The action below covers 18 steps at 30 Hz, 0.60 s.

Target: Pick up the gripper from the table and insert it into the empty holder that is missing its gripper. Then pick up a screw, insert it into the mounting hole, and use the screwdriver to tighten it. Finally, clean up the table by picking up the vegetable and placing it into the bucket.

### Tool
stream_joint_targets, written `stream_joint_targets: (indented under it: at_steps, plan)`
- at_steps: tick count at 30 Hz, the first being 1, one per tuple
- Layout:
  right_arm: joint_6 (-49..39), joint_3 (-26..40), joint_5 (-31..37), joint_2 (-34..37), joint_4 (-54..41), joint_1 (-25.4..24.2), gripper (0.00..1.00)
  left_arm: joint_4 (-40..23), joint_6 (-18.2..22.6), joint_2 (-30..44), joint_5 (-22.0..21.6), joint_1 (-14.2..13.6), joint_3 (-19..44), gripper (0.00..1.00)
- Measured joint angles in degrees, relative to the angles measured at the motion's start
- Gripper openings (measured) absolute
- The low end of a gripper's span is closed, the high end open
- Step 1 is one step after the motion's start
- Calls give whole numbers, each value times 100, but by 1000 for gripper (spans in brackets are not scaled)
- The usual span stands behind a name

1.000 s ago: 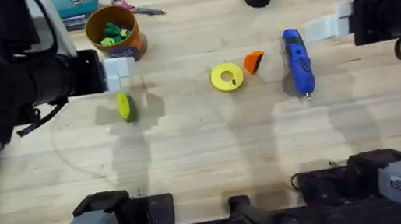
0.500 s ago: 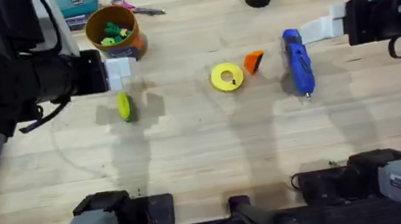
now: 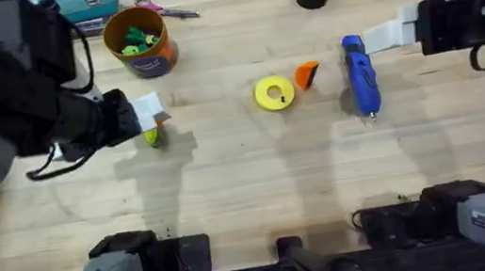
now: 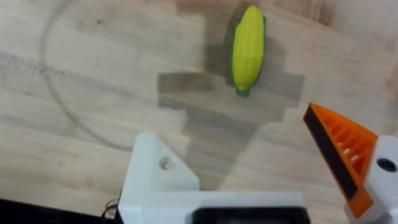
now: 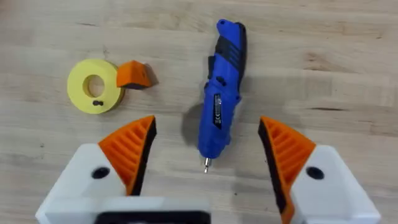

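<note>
Wooden table (image 3: 256,167) — both claws (image 4: 261,162) (image 5: 205,140) wide, empty; yellow disc (image 3: 274,93) beside gripper (image 3: 307,74)

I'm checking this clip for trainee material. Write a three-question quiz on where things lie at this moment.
1. True or false: the screwdriver lies on the table between the right gripper's open fingers.
2. Which touches the yellow disc: A) the loose orange gripper, B) the bucket?
3. Fill in: the left arm's holder lacks its orange ____.

Key: 1 true; 2 A; 3 finger.
</note>
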Motion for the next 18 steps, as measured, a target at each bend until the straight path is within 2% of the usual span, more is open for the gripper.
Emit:
stream_joint_targets:
  at_steps: [7,11,18]
  plan:
    - [0,0,0,0,1,0,996,985,-81,981,1,0,-270,985]
    - [1,2,1,0,0,0,996,1546,83,1700,27,0,-298,985]
    - [1,2,-1,0,0,0,996,1934,234,2353,108,2,-303,989]
